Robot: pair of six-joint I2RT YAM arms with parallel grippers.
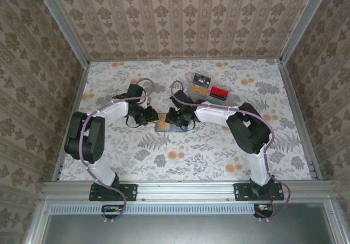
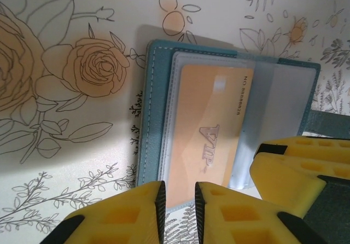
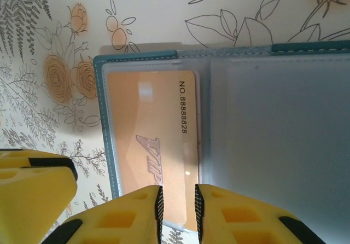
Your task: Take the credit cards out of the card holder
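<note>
Top external view: floral table (image 1: 229, 145), both arms meeting mid-table over the card holder (image 1: 164, 127), which lies open and flat. Step, as judged: first extraction, no card out yet. Contents: orange credit card (image 3: 150, 145), seated in its clear sleeve. Left gripper (image 2: 179, 205) and right gripper (image 3: 178, 211): jaws narrow, each open above the card; nothing is pinched. Next move calls for one gripper pinning the holder while the other slides the card from its pocket.

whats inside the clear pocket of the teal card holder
An orange card marked VIP sits in the card holder's clear sleeve. The right gripper's yellow fingers hide its near edge; anything behind the card is covered.
</note>
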